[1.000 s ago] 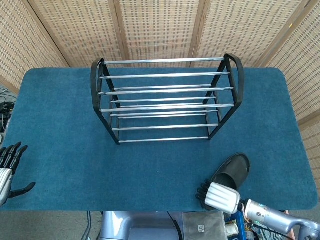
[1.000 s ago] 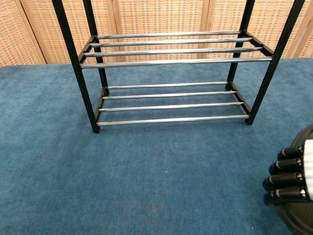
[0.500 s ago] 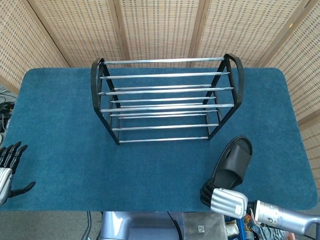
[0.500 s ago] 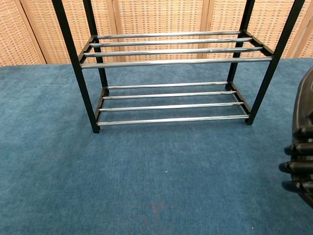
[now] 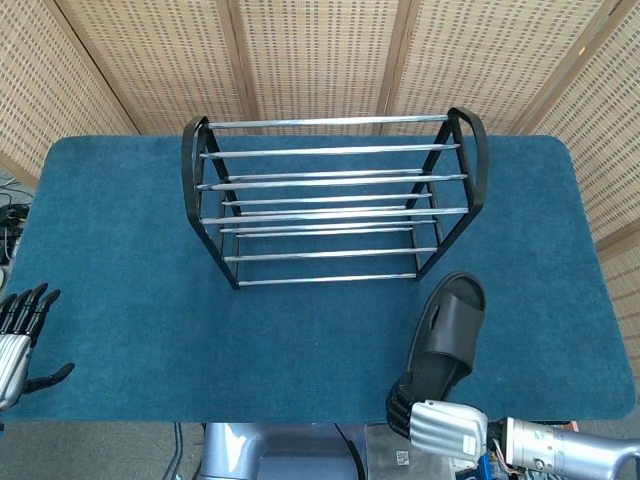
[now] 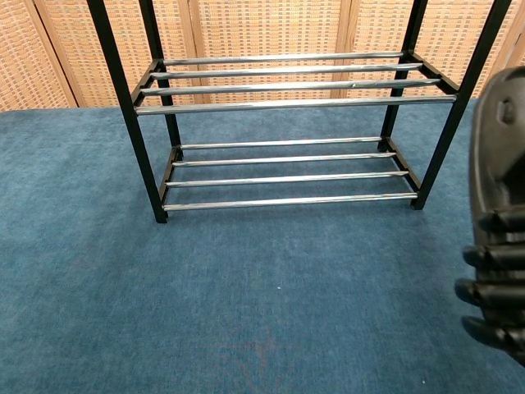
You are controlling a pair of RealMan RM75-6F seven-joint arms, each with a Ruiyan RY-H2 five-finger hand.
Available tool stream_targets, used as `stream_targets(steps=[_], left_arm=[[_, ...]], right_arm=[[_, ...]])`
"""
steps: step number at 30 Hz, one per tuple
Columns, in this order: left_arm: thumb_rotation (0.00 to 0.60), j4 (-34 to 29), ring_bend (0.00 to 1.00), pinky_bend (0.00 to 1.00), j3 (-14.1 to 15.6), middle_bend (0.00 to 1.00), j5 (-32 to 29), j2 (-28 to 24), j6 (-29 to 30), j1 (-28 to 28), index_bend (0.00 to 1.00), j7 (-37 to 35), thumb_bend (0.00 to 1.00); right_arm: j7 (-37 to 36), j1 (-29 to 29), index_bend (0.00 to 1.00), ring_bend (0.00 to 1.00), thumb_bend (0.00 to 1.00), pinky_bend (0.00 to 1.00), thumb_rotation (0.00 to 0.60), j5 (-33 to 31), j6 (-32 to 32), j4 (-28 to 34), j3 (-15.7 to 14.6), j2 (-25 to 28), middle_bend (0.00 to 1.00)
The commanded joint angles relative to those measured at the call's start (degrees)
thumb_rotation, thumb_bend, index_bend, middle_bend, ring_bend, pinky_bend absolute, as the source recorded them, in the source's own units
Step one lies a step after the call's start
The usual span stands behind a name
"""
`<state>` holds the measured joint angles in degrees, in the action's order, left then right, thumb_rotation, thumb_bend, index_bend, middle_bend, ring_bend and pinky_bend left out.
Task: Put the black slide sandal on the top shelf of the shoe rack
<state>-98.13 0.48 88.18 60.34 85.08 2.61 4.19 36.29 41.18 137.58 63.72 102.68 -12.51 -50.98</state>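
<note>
The black slide sandal (image 5: 448,332) is lifted off the table at the front right, its toe end pointing up and away. My right hand (image 5: 430,420) grips its heel end from above. In the chest view the sandal (image 6: 497,156) fills the right edge, with my right hand's dark fingers (image 6: 492,300) wrapped around it. The black-framed shoe rack (image 5: 335,190) with chrome bars stands at the back middle of the table, all its shelves bare, its top shelf (image 5: 330,135) highest. My left hand (image 5: 18,340) hovers open at the front left edge, fingers spread.
Blue carpet covers the table (image 5: 130,260). Woven screens (image 5: 320,50) stand behind it. The rack's lower shelves (image 6: 287,176) face me in the chest view, with open carpet in front of them.
My right hand has raised the sandal off the carpet and tilted it upright, shifting slightly left and toward the front edge. The left hand has stayed put.
</note>
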Motion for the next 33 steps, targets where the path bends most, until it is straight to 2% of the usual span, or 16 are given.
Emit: stream_targets(steps=[1, 6, 9, 18, 22, 27, 33], left_arm=[[0.6, 0.0, 0.0, 0.0, -0.1, 0.0, -0.3, 0.0, -0.1, 0.0, 0.0, 0.0, 0.18], [0.6, 0.1, 0.0, 0.0, -0.5, 0.0, -1.2, -0.1, -0.5, 0.3, 0.0, -0.4, 0.18], [0.6, 0.2, 0.0, 0.0, -0.7, 0.0, -1.6, -0.2, -0.7, 0.3, 0.0, -0.5, 0.18], [0.6, 0.3, 0.0, 0.0, -1.3, 0.0, -3.4, -0.3, -1.5, 0.6, 0.0, -1.0, 0.18], [0.6, 0.2, 0.0, 0.0, -1.5, 0.0, -4.0, -0.2, -1.9, 0.8, 0.0, -0.7, 0.18], [0.6, -0.1, 0.0, 0.0, -1.8, 0.0, -5.0, -0.1, -2.5, 1.1, 0.0, -0.2, 0.18], [0.6, 0.3, 0.0, 0.0, -2.3, 0.0, -7.1, 0.1, -4.7, 2.1, 0.0, 0.2, 0.18]], right_arm=[[-1.4, 2.6, 0.5, 0.43, 0.84, 0.43, 0.6, -1.0, -3.3, 2.0, 2.2, 0.7, 0.53], [-4.1, 7.3, 0.5, 0.43, 0.87, 0.43, 0.6, -1.5, -8.4, 4.8, 5.2, 1.5, 0.53], [-5.8, 9.7, 0.5, 0.43, 0.9, 0.43, 0.6, -1.2, -10.2, 4.4, 6.5, 1.3, 0.53], [-12.9, 17.1, 0.5, 0.43, 0.95, 0.45, 0.6, 1.5, -10.7, 1.4, 9.1, 1.6, 0.53], [-17.7, 20.6, 0.5, 0.43, 0.95, 0.45, 0.6, 2.5, -10.7, -1.2, 9.5, 1.1, 0.53], [-22.0, 25.0, 0.5, 0.43, 0.97, 0.45, 0.6, 3.6, -11.1, -7.3, 9.9, -0.6, 0.53], [-23.1, 26.0, 0.53, 0.44, 1.0, 0.47, 0.6, 2.1, -8.4, -14.2, 11.2, -2.1, 0.56]])
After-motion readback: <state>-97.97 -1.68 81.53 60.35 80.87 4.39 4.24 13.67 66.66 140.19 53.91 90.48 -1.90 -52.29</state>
